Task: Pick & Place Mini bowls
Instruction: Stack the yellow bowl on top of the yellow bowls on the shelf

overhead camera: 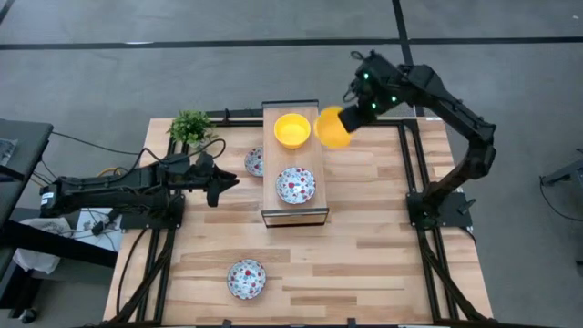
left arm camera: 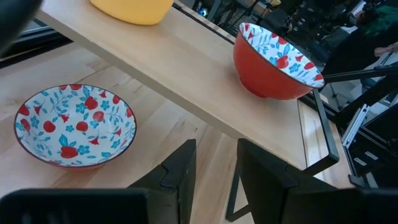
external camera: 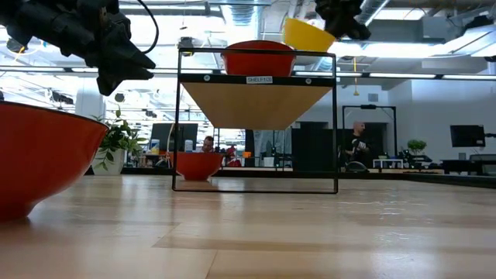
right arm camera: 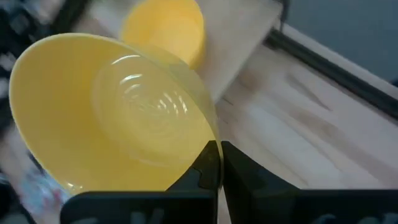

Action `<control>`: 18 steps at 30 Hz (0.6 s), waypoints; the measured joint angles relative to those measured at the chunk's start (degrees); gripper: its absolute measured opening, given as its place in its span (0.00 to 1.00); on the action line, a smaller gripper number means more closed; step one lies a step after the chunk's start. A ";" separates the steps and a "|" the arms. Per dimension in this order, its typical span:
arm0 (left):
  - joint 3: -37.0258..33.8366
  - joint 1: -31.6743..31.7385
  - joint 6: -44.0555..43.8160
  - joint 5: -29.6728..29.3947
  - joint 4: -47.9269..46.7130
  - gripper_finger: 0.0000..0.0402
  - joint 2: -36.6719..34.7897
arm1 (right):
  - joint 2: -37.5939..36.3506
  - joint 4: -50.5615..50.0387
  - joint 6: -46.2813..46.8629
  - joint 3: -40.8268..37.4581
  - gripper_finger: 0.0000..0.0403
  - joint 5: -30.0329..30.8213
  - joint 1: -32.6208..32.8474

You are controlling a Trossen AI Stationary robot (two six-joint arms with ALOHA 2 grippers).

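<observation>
Holding yellow bowl [overhead camera: 332,128] by its rim, right hand [overhead camera: 353,114] clenched on it, raised just right of shelf [overhead camera: 293,211]. Second yellow bowl [overhead camera: 291,129] and floral bowl [overhead camera: 295,184] on shelf top. Left hand [overhead camera: 221,185] left of shelf, released, empty, near another floral bowl [left arm camera: 74,124].

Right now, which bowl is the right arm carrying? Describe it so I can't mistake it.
Find the raised shelf mid-table. Just off its far right corner, a plain yellow bowl hangs tilted, shut in the right end effector. Its yellow twin sits flat on the shelf; the other bowls are floral.
</observation>
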 joint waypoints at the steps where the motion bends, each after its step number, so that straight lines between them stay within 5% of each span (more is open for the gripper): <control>1: 0.00 0.00 0.00 0.00 0.24 0.29 0.00 | 0.41 1.53 0.73 0.08 0.00 -1.17 -0.76; 10: 0.00 0.02 0.00 0.00 0.89 0.29 -0.02 | 6.16 10.08 3.73 1.16 0.00 -8.31 -3.38; 18: 0.00 0.00 0.00 0.00 1.44 0.29 -0.02 | 16.95 9.73 3.76 13.99 0.00 -12.31 -3.01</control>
